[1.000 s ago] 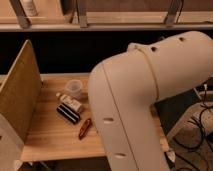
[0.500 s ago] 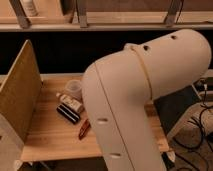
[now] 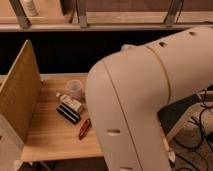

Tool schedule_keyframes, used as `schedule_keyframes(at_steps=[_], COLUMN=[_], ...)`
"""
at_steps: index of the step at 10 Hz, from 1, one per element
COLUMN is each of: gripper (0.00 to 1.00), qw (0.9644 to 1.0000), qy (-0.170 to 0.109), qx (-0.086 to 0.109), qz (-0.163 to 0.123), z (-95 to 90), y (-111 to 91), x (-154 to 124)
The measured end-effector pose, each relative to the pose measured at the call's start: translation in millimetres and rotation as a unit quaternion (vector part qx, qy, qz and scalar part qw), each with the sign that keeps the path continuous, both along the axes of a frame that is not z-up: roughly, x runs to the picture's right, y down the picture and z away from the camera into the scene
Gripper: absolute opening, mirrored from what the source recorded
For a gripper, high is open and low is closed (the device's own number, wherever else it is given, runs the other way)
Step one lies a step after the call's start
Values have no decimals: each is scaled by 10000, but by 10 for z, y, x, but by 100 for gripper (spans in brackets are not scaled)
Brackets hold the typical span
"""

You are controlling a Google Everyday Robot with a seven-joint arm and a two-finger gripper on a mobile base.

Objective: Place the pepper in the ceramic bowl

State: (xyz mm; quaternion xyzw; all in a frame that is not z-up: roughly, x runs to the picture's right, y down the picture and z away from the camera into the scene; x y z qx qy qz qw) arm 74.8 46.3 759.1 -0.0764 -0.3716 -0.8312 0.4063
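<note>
The pepper [image 3: 84,128], small, slim and dark red, lies on the wooden table [image 3: 50,135] near its front edge, just left of the big white arm [image 3: 145,100]. The arm fills the middle and right of the camera view and hides what is behind it. The ceramic bowl is hidden or out of view. The gripper is not in view.
A black-striped rectangular block [image 3: 68,113] lies left of the pepper. A small bottle [image 3: 70,102] lies behind the block, and a clear plastic cup [image 3: 73,88] stands further back. A tall board panel [image 3: 17,97] stands along the table's left side. Cables [image 3: 200,125] lie on the floor at right.
The white arm has moved only a little and still covers much of the table's right part. The pepper, block, bottle and cup have not moved.
</note>
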Motion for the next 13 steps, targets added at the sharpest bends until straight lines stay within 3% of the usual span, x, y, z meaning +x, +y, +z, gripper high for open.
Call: schedule_keyframes(at_steps=[3, 5, 8, 10, 12, 13], gripper=[80, 80, 80, 80, 80, 80], qw=[9973, 9922, 9905, 9934, 9982, 9976], qy=[-309, -681, -774, -687, -355, -195], qx=[297, 407, 431, 383, 470, 595], qz=[-588, -962, -1056, -831, -76, 312], z=[-289, -484, -538, -523, -472, -456], y=[108, 247, 289, 284, 207, 161], x=[-224, -534, -598, -581, -568, -578])
